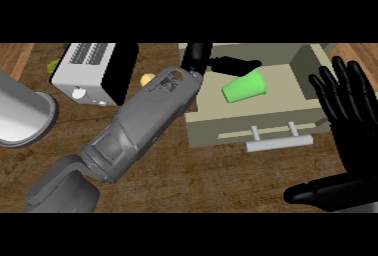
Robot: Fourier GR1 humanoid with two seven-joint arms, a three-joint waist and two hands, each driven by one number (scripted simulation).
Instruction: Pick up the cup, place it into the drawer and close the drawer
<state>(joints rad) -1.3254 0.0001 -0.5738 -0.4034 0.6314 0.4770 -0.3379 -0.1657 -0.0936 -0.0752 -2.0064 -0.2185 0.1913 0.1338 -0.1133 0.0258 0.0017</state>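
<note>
A bright green cup (pixel 245 87) lies tilted inside the open beige drawer (pixel 295 112), near its back left part. My left forearm crosses the counter from the lower left. My left hand (pixel 199 55) is over the drawer's back left corner. Its fingers (pixel 238 65) stretch out to the right, just above the cup's upper end, and are not curled round it. My right hand (pixel 345 105) rests open with fingers up at the right edge, beside the drawer's right wall. The drawer's pale bar handle (pixel 277 144) faces me.
A white and black toaster (pixel 92 72) stands at the back left. A shiny metal pot (pixel 22 117) sits at the left edge. A small yellow item (pixel 148 78) lies between the toaster and my left forearm. Brown wooden counter (pixel 221 180) stretches in front of the drawer.
</note>
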